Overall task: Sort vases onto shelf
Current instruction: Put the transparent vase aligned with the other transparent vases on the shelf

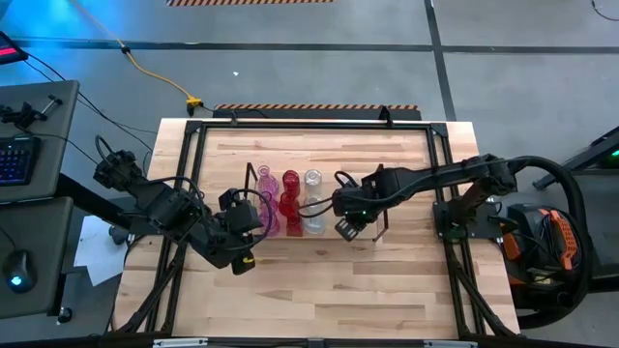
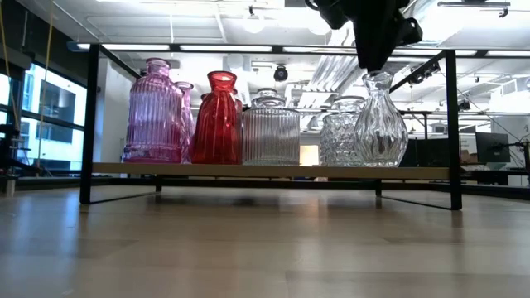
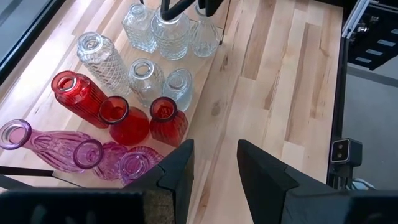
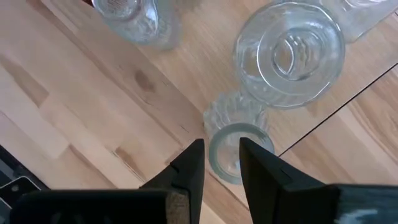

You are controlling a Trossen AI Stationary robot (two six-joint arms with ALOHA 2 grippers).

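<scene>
The shelf (image 2: 207, 170) stands mid-table and carries pink vases (image 2: 154, 112), red vases (image 2: 219, 120) and clear vases (image 2: 271, 128), all upright on their bases. In the left wrist view they stand in colour groups: pink (image 3: 102, 155), red (image 3: 127, 121), clear (image 3: 146, 78). My right gripper (image 4: 221, 146) points down, open, right over the mouth (image 4: 227, 165) of a clear round vase (image 2: 379, 124) at the shelf's right end. One finger stands over the opening, the other beside the rim. My left gripper (image 3: 214, 146) hangs open and empty over the tabletop, near the pink vases. My right gripper comes from above to the mouth rim (image 4: 214, 158) of the clear round vase. Its fingertips (image 2: 377, 66) end level with that rim, and I cannot tell whether they touch it. The vase stands upright on the shelf.
Thin dark wire frames (image 2: 451, 124) rise at the shelf's two ends. A black rail frame (image 1: 193, 130) borders the table. Bare wooden tabletop (image 1: 319, 290) lies between the shelf and the near edge. A keyboard (image 1: 14, 159) and a mouse sit on a desk to the left.
</scene>
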